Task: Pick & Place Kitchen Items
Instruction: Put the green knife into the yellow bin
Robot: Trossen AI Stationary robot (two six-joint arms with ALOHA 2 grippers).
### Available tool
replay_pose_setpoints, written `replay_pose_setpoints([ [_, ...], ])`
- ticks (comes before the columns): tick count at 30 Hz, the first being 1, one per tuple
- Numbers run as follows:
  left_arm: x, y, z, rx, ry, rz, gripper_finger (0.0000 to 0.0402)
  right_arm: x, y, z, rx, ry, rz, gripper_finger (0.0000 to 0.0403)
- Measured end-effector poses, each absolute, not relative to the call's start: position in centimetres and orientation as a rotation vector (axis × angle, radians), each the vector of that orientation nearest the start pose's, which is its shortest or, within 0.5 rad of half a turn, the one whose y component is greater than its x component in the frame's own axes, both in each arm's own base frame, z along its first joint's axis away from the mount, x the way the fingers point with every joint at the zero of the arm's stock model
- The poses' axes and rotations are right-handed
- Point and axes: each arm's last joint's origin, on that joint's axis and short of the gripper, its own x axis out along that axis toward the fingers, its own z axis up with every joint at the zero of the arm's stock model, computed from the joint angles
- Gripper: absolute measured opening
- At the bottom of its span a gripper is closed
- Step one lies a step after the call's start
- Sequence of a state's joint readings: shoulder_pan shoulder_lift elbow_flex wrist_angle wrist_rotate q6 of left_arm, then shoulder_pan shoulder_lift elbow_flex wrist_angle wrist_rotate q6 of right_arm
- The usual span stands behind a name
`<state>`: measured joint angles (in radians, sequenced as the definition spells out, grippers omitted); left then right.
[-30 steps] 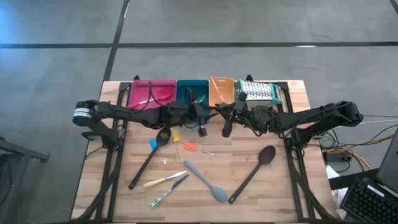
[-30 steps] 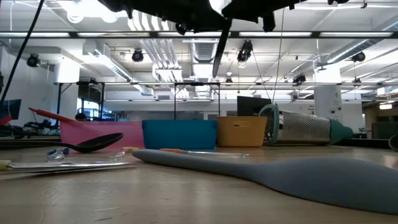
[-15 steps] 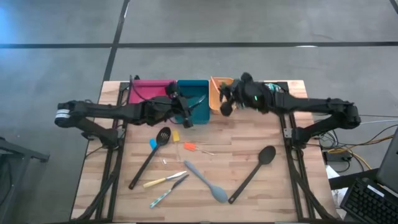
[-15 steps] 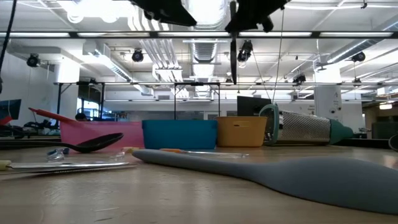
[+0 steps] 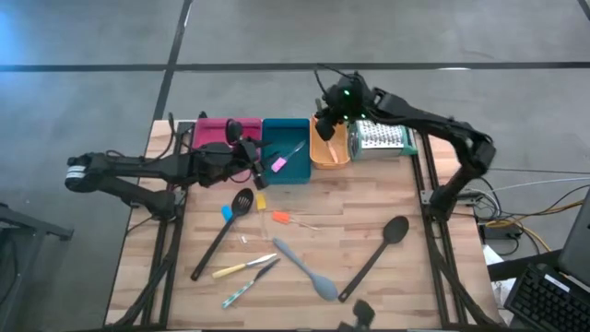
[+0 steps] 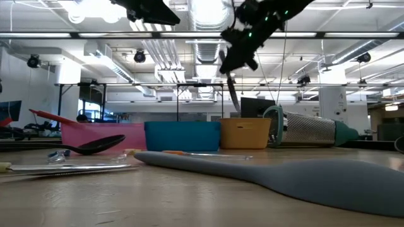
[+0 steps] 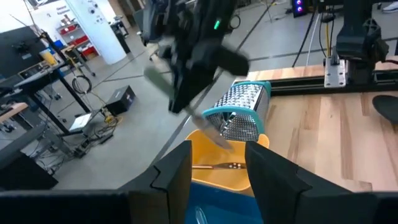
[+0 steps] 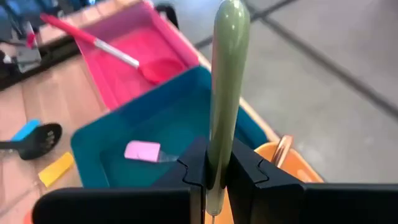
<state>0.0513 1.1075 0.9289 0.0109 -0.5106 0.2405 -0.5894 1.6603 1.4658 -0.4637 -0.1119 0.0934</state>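
My right gripper (image 5: 324,120) hovers over the orange tray (image 5: 328,148) at the far edge, shut on a slim tool with a grey-green handle (image 8: 227,74). The tool's dark lower end (image 6: 231,94) points down toward that tray. My left gripper (image 5: 251,153) is open and holds nothing, at the left rim of the teal tray (image 5: 286,148). A pink-handled tool (image 5: 278,164) lies on that tray's floor. A red-headed spatula (image 8: 99,43) lies in the pink tray (image 5: 214,134). Loose utensils lie flat on the table: two black spoons (image 5: 224,232) (image 5: 376,255) and a grey spatula (image 5: 304,270). My right gripper pinches the tool's grey-green handle (image 8: 217,158) between its two fingers, which lie across it. The handle's rounded free end sticks out past the fingertips. The gripper comes slanting down from above. The tool is lifted clear and hangs tilted over the orange tray.
A metal box grater with teal trim (image 5: 380,138) lies beside the orange tray, at the far right. Small tools with yellow (image 5: 241,268), blue (image 5: 226,213) and orange (image 5: 281,218) handles lie mid-table. The table's near right corner is bare wood.
My right gripper has swung from the trays' near rim toward the far edge and tipped downward, carrying the tool until it hangs over the orange tray. My left gripper has drawn back toward the table's left edge, off the teal tray, where the pink-handled tool now lies.
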Motion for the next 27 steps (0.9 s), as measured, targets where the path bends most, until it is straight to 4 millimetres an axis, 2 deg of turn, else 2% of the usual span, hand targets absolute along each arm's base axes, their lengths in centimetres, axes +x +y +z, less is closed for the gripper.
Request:
replay_pose_setpoints([
  [5, 24.1, 2.7, 34.0, 0.276, 0.245, 0.537, 0.0151, 31.9, -23.6, 28.9, 0.396, 0.670, -0.440, 0.0024],
  [10, 23.9, 2.7, 33.7, 0.296, 0.284, 0.537, 0.0151, 32.2, -25.5, 26.2, 0.433, 0.743, -0.435, 0.0025],
  [16, 23.9, 2.7, 33.6, 0.310, 0.296, 0.535, 0.0151, 31.8, -26.7, 24.1, 0.501, 0.802, -0.413, 0.0025],
  [27, 23.9, 2.7, 33.7, 0.330, 0.300, 0.533, 0.0151, 31.6, -28.0, 21.8, 0.571, 0.843, -0.418, 0.0026],
])
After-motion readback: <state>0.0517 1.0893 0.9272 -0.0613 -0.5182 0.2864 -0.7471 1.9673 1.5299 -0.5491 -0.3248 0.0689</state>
